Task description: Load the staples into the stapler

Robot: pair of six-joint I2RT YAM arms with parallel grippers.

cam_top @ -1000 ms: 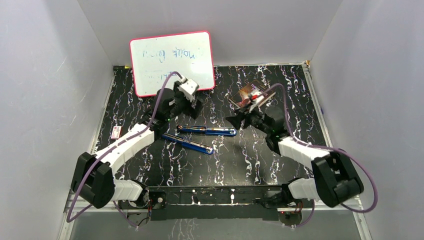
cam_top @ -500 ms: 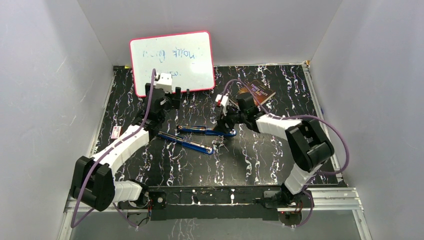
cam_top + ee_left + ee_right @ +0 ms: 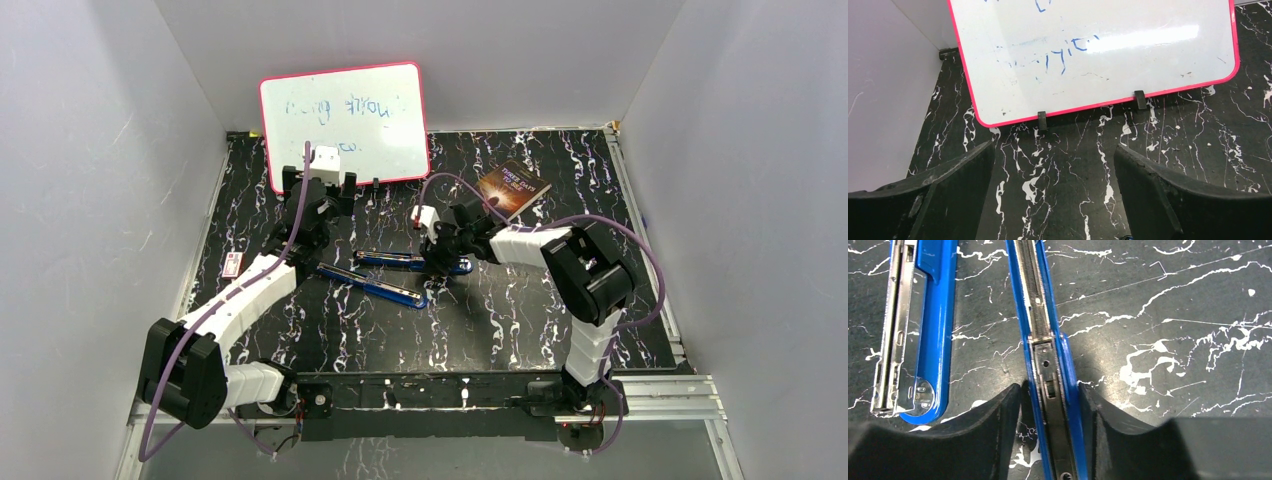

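Two blue staplers lie on the black marbled table, side by side (image 3: pixel 412 262) (image 3: pixel 375 287). My right gripper (image 3: pixel 437 262) (image 3: pixel 1050 400) is down over the right end of the farther stapler (image 3: pixel 1045 350), open. That stapler sits between the fingers: the right one touches its blue side, the left one stands a sliver off. A finely ribbed strip (image 3: pixel 1029 290) lies in its channel; I cannot tell whether it is staples. The other stapler (image 3: pixel 913 330) shows its metal rail. My left gripper (image 3: pixel 320 185) (image 3: pixel 1053 155) hangs open and empty over bare table before the whiteboard.
A pink-framed whiteboard (image 3: pixel 345 120) (image 3: pixel 1088 50) leans at the back left on two black clips. A dark book (image 3: pixel 512 187) lies at the back right. A small white box with a pink-red label (image 3: pixel 232 264) sits by the left wall.
My right arm has swung in from the back right and come down over the farther stapler, its jaws narrowing. My left gripper has drawn back from the staplers toward the whiteboard.
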